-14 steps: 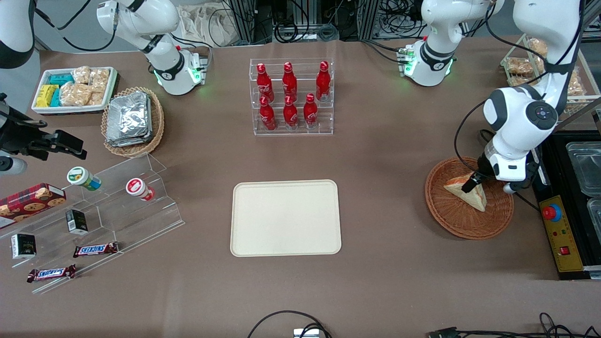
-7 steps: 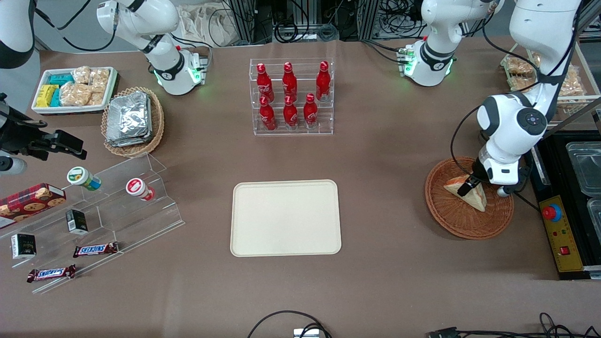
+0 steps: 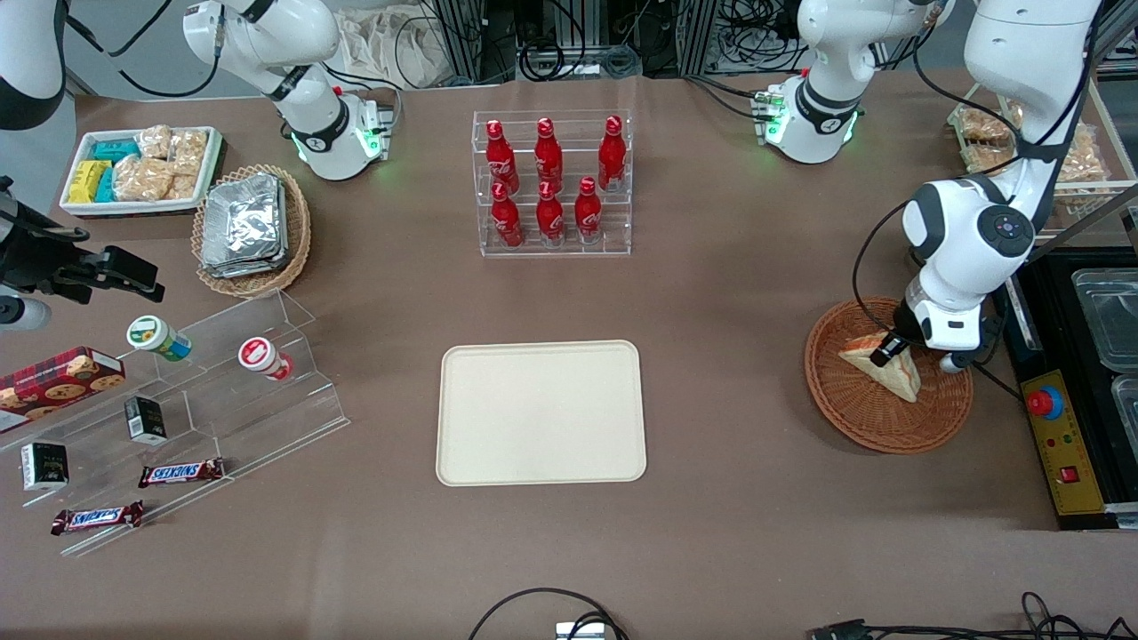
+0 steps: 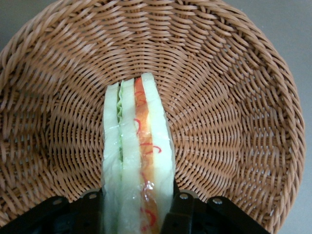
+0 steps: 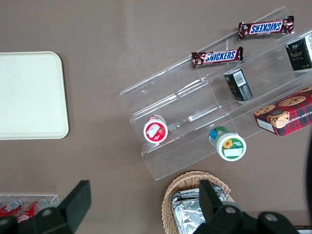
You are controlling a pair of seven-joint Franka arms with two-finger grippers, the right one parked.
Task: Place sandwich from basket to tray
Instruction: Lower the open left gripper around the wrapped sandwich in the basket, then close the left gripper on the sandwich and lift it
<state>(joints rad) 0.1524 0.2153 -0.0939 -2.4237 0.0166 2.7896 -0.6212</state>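
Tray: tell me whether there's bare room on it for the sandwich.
The tray is bare from rim to rim. The tool grips the sandwich inside the basket; bare tabletop lies between basket and tray.

Brown desk point(image 3: 756, 533). Carries the cream tray point(image 3: 540, 413) flat near the middle. Holds the clear bottle rack point(image 3: 553, 182) farther from the front camera than the tray. Bears the brown wicker basket point(image 3: 862, 418) toward the working arm's end, with the tool point(image 3: 889, 348) low inside it, fingers pressed against both faces of the sandwich point(image 3: 893, 373). Toward the parked arm's end, carries the clear stepped stand point(image 3: 222, 391), the lighter foil basket point(image 3: 253, 229) and, near that corner, the white bin point(image 3: 140, 171).
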